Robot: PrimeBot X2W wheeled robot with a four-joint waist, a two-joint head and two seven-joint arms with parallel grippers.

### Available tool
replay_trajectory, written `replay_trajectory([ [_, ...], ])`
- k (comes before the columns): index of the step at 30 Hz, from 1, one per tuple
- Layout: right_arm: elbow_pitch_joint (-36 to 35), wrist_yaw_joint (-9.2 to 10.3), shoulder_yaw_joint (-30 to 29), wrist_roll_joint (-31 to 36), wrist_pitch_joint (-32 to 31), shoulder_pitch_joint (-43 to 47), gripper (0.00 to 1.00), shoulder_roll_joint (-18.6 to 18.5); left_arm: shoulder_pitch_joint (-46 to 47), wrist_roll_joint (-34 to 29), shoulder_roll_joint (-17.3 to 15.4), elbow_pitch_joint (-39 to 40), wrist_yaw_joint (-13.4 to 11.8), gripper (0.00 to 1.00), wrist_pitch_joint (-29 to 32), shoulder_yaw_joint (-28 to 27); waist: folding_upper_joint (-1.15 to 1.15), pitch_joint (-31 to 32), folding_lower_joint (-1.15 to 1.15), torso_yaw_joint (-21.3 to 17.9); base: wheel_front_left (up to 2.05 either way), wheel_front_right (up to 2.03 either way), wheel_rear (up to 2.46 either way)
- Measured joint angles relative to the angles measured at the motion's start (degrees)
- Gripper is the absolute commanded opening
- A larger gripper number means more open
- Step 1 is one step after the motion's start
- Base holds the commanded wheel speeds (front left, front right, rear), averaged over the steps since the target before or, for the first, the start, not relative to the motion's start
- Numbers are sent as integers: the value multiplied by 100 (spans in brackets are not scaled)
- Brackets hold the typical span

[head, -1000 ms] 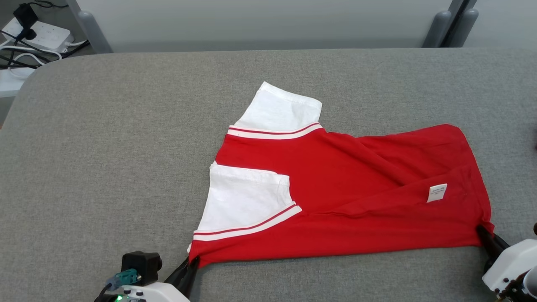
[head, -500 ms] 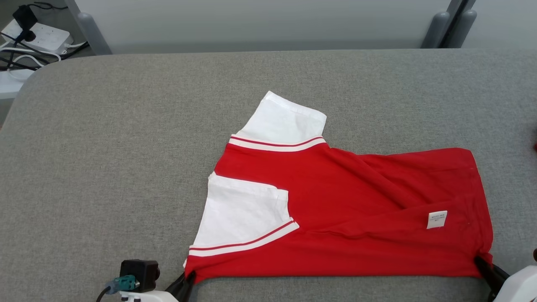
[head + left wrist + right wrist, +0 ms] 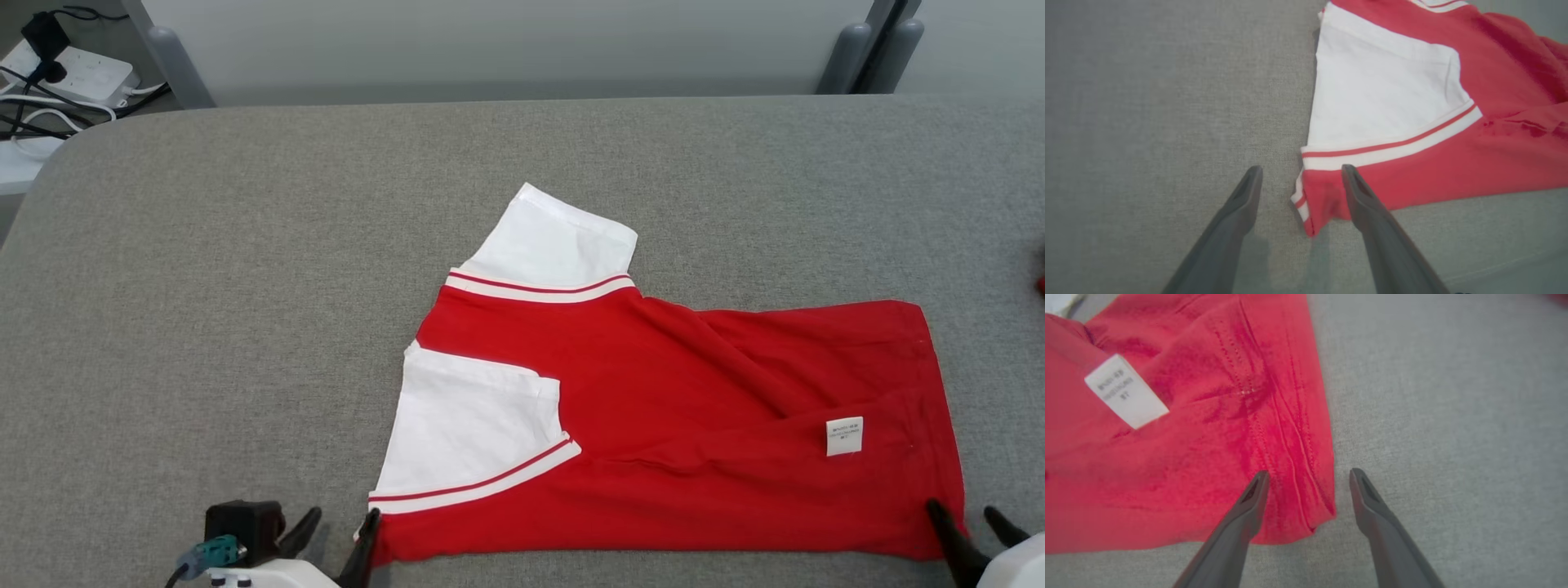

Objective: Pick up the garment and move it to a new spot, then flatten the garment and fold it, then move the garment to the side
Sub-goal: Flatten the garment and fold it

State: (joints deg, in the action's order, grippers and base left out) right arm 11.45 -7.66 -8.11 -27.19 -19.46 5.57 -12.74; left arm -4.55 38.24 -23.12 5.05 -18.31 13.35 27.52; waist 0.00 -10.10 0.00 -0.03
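Looking at a red garment (image 3: 694, 425) with white sleeves, spread mostly flat on the grey table (image 3: 204, 286), centre to right, near edge close to the robot. Seeing a few creases across the red part, plus a white label (image 3: 844, 435) face up near the right hem. Got the left gripper (image 3: 344, 516) at the near left corner, jaws wide apart, corner lying between the fingers but not pinched. Same deal with the right gripper (image 3: 960, 510) at the near right corner: jaws apart, straddling the hem corner, clamping nothing
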Motion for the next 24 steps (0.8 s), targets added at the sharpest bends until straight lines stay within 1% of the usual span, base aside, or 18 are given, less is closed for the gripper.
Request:
replay_trajectory([
  [5, -493, 0, -141, 427, 522, -43, 100, 59, 31, -98, -27, 129, -101, 100, -383, -240, 0, 42, 0, 0, 0, 0, 0],
  [9, -603, 0, -99, 702, 1134, -194, 100, 110, 158, -231, 23, 148, -120, 100, -731, -335, 0, 105, 0, -2, 0, 0, 0],
  [13, -639, 0, 115, 832, 1742, -486, 100, 124, 359, -293, 115, 124, -116, 100, -1147, -426, 0, 181, 0, -10, 0, 0, 0],
  [15, -636, 0, 297, 866, 2084, -602, 100, 116, 432, -293, 247, 83, -114, 100, -1426, -499, 0, 234, 0, -10, 0, 0, 0],
  [19, -534, 0, 606, 867, 2654, -699, 100, 38, 524, -294, 431, -18, -68, 100, -1916, -563, 0, 332, 0, -15, 0, 0, 0],
  [23, -414, 1, 834, 856, 3089, -733, 100, -27, 524, -296, 570, -100, 145, 100, -2416, -605, 0, 443, 0, -22, 0, 0, 0],
  [24, -380, 1, 872, 856, 3159, -737, 100, -40, 524, -301, 597, -151, 163, 100, -2495, -613, 0, 472, 0, -23, 0, 0, 0],
])
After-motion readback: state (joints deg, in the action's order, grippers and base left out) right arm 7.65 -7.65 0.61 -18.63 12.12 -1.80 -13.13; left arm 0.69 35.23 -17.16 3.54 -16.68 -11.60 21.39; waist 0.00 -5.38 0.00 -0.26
